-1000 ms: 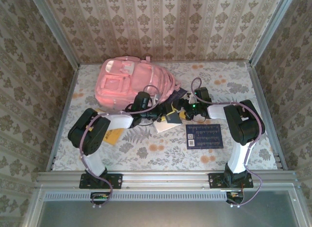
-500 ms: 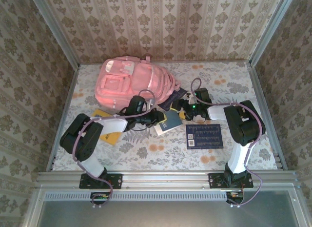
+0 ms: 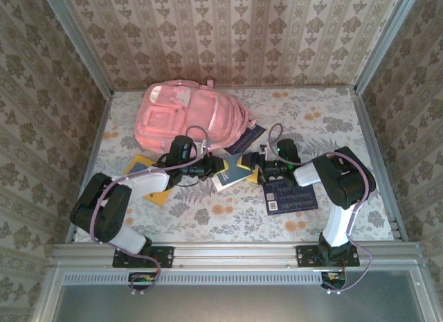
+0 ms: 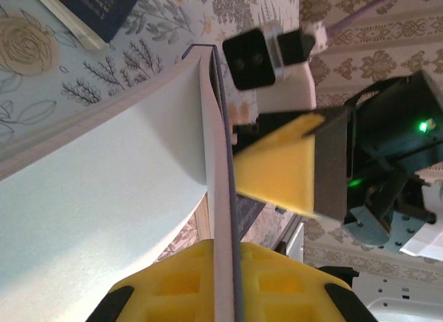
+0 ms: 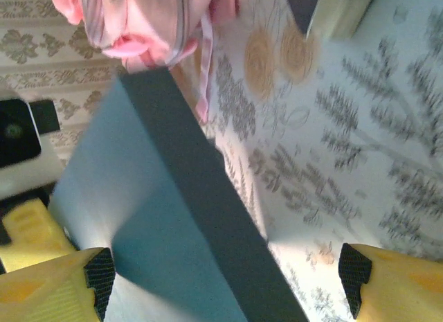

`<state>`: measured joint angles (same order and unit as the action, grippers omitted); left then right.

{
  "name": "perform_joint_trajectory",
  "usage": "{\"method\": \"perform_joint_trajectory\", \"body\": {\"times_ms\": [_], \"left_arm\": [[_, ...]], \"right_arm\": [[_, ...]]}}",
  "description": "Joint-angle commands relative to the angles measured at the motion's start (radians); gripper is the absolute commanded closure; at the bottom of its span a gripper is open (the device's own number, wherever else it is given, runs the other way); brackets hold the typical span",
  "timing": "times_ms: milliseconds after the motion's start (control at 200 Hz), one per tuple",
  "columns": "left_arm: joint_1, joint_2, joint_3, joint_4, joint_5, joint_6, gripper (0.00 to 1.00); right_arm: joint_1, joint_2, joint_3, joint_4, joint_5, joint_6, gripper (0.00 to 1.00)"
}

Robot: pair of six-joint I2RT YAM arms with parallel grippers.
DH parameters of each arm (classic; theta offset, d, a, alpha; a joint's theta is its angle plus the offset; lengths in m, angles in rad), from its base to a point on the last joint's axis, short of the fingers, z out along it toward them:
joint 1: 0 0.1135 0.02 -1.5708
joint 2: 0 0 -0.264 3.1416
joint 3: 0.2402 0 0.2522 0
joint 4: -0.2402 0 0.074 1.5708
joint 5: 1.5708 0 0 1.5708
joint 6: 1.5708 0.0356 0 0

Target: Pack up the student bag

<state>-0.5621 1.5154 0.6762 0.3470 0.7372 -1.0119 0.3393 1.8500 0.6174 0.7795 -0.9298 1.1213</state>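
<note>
The student bag (image 3: 188, 116), a big pink backpack, lies at the back left of the table; its pink fabric (image 5: 142, 21) shows at the top left of the right wrist view. A thin book with a teal and white cover (image 3: 232, 171) lies just in front of it. My left gripper (image 3: 210, 167) is shut on that book's edge (image 4: 223, 197), the yellow fingers (image 4: 173, 284) pressed on both sides. My right gripper (image 3: 266, 169) faces it from the right, open, with the teal book (image 5: 149, 218) passing between its wide-apart fingertips (image 5: 408, 287).
A dark blue book (image 3: 291, 195) lies under my right forearm, a yellow one (image 3: 148, 177) lies under my left arm, and another dark book (image 3: 250, 136) leans by the bag's right side. Wallpapered walls close in the back and both sides.
My left gripper closed on the teal book and pulled back toward the near left with it. My right gripper moved left and nearer, onto the book's other end, opening wider.
</note>
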Motion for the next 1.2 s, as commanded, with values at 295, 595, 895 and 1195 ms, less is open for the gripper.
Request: {"method": "perform_joint_trajectory", "body": {"times_ms": [295,595,895,1195], "left_arm": [[0.005,0.06,-0.02,0.144,0.049,0.01,1.0],[0.004,0.064,-0.04,0.115,0.055,0.007,1.0],[0.01,0.096,-0.041,0.124,0.063,-0.024,0.96],[0.012,0.105,-0.052,0.145,0.059,-0.058,0.68]], "right_arm": [[0.035,-0.031,-0.064,0.098,-0.032,0.07,0.2],[0.032,-0.075,-0.046,0.048,0.035,0.028,0.55],[0.032,-0.149,-0.054,-0.018,0.118,-0.034,0.76],[0.032,-0.206,-0.076,-0.042,0.21,-0.027,0.88]]}}
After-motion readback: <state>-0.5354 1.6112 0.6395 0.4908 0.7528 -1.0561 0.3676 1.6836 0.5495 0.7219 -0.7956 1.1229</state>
